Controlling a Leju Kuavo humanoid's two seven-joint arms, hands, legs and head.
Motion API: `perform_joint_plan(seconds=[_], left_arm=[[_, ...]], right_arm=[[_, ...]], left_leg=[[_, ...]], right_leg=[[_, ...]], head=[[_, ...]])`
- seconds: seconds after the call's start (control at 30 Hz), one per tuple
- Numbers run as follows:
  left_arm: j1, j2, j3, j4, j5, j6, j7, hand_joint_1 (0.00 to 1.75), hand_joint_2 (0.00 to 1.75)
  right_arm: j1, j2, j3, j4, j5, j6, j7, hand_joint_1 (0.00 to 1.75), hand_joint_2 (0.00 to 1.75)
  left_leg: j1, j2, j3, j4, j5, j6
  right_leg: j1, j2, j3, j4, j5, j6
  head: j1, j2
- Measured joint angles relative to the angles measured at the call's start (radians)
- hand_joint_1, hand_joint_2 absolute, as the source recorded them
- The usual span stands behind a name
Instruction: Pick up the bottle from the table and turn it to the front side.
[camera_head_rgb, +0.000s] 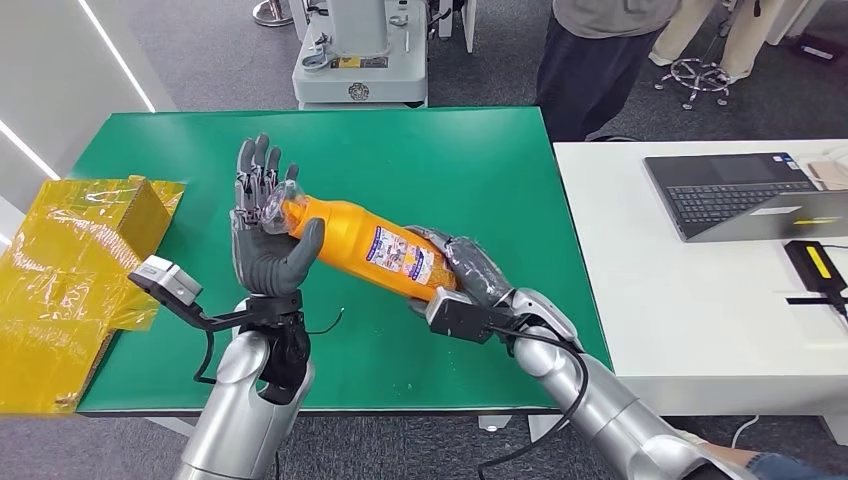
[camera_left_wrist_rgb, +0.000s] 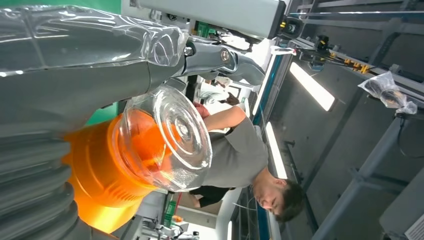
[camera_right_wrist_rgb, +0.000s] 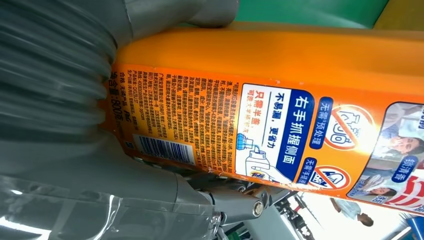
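- Bottle (camera_head_rgb: 375, 248): orange, lying on its side in the air above the green table (camera_head_rgb: 470, 170), held between both hands, clear of the tabletop.
- Clear cap (camera_head_rgb: 276, 207) end toward the left hand; base end in the right hand.
- Printed label (camera_head_rgb: 405, 256) on the upper side of the bottle, nearer the base than the cap.
- Left hand (camera_head_rgb: 262, 228): upright at the cap end, palm against the cap, fingers (camera_head_rgb: 258, 170) spread and pointing up behind it, thumb (camera_head_rgb: 303, 248) hooked under the neck just beside the cap.
- In the left wrist view, cap (camera_left_wrist_rgb: 172, 137) and orange shoulder of the bottle (camera_left_wrist_rgb: 97, 172) sitting right against the hand (camera_left_wrist_rgb: 70, 90).
- Right hand (camera_head_rgb: 470, 270): wrapped round the base end, gripping it from the side away from the cap.
- In the right wrist view, hand (camera_right_wrist_rgb: 55, 125) closed on the bottle (camera_right_wrist_rgb: 280, 65), back label (camera_right_wrist_rgb: 240, 130) with barcode and small print facing the camera.
- Yellow box (camera_head_rgb: 70, 270) on the left end of the green table beyond the cap end, well apart from the bottle.
- White table (camera_head_rgb: 680, 300) with a laptop (camera_head_rgb: 745, 192) beyond the base end.
- Person (camera_head_rgb: 590, 60) standing past the far edge of the green table.
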Motion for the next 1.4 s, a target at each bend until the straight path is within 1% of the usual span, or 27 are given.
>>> perform_joint_plan(seconds=[0.43,0.73,0.77,0.87,0.9,1.4], left_arm=[[-0.012,0.002,0.000,0.012,0.005,-0.002,0.002,0.00,1.75],[-0.016,0.001,0.001,0.016,-0.009,-0.023,0.012,0.00,1.75],[-0.016,0.001,0.001,0.016,-0.010,-0.024,0.012,0.07,1.75],[-0.016,0.001,0.002,0.019,-0.014,-0.031,0.012,1.37,1.75],[-0.016,0.001,0.003,0.020,-0.015,-0.034,0.012,1.74,1.75],[-0.014,-0.007,0.013,0.021,-0.032,-0.055,0.009,1.75,1.75]], right_arm=[[-0.014,0.015,0.005,0.001,-0.009,-0.025,-0.011,1.75,1.75],[-0.012,0.025,0.006,0.001,0.010,-0.043,-0.010,1.75,1.75],[-0.011,0.026,0.006,0.001,0.011,-0.044,-0.010,1.75,1.75],[-0.012,0.027,0.006,0.006,0.017,-0.040,-0.010,1.75,1.75],[-0.012,0.027,0.006,0.009,0.019,-0.038,-0.011,1.75,1.75],[-0.021,0.044,0.006,0.057,0.022,-0.015,-0.020,1.75,1.75]], left_leg=[[0.000,0.000,0.000,0.000,0.000,0.000],[0.000,0.000,0.000,0.000,0.000,0.000],[0.000,0.000,0.000,0.000,0.000,0.000],[0.000,0.000,0.000,0.000,0.000,0.000],[0.000,0.000,0.000,0.000,0.000,0.000],[0.000,0.000,0.000,0.000,0.000,0.000]], right_leg=[[0.000,0.000,0.000,0.000,0.000,0.000],[0.000,0.000,0.000,0.000,0.000,0.000],[0.000,0.000,0.000,0.000,0.000,0.000],[0.000,0.000,0.000,0.000,0.000,0.000],[0.000,0.000,0.000,0.000,0.000,0.000],[0.000,0.000,0.000,0.000,0.000,0.000]], head=[[0.000,0.000],[0.000,0.000],[0.000,0.000],[0.000,0.000],[0.000,0.000],[0.000,0.000]])
